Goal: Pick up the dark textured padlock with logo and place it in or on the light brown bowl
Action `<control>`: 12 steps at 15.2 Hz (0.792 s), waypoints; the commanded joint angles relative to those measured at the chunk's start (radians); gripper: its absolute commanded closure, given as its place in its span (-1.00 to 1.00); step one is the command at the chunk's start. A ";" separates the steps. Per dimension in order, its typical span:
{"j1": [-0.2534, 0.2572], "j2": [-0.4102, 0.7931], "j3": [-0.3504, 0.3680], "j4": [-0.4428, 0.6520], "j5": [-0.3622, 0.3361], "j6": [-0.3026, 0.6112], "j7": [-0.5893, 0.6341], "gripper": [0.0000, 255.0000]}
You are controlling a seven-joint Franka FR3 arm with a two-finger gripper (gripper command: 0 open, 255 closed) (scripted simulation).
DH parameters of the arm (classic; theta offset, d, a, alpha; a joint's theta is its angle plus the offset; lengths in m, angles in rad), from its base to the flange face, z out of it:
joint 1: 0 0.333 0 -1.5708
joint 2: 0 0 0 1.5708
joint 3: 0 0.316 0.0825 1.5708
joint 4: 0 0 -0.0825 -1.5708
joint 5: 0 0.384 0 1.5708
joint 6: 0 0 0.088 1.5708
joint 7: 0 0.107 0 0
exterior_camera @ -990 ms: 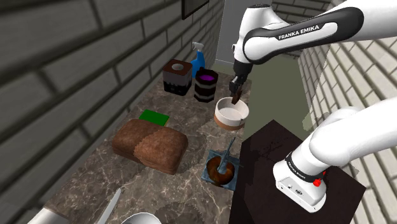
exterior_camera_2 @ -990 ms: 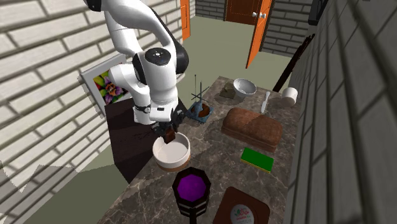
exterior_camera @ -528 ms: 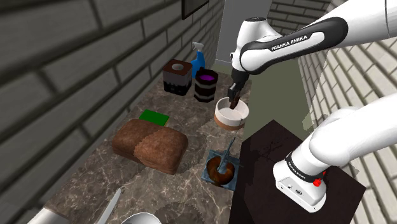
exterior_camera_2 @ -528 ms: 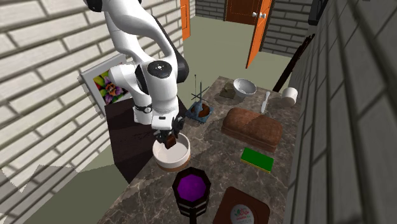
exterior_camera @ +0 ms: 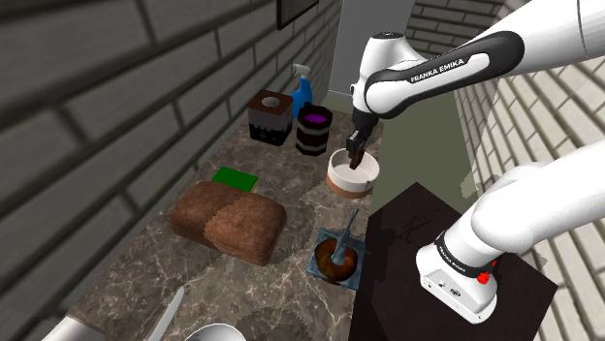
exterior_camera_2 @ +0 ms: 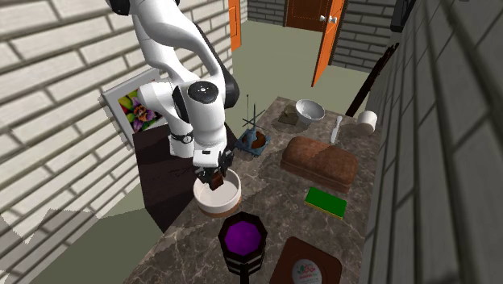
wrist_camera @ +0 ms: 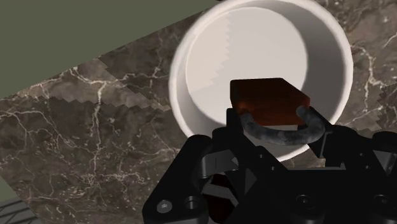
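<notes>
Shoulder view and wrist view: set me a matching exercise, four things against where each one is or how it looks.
1 padlock
2 bowl
3 loaf
4 green pad

A on the counter, under the hand
B held in the hand, over the bowl
C flat, beside the loaf
D brown, beside the green pad

Pairs: 1-B, 2-A, 3-D, 4-C

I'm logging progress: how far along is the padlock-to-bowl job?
Done: the padlock is off the counter, clasped in the gripper. In hand: the gripper holds it over the bowl, the lock's reddish-brown body above the pale inside. Left: release it so it lands in the bowl, then pull the gripper clear.
</notes>
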 commanded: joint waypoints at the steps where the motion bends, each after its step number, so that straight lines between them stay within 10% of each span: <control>1: 0.000 0.000 0.000 0.000 0.000 0.000 0.000 1.00; 2: 0.000 0.000 0.000 0.000 0.000 0.000 0.000 -1.00; 12: 0.002 -0.073 -0.003 0.077 0.003 -0.149 -0.003 -1.00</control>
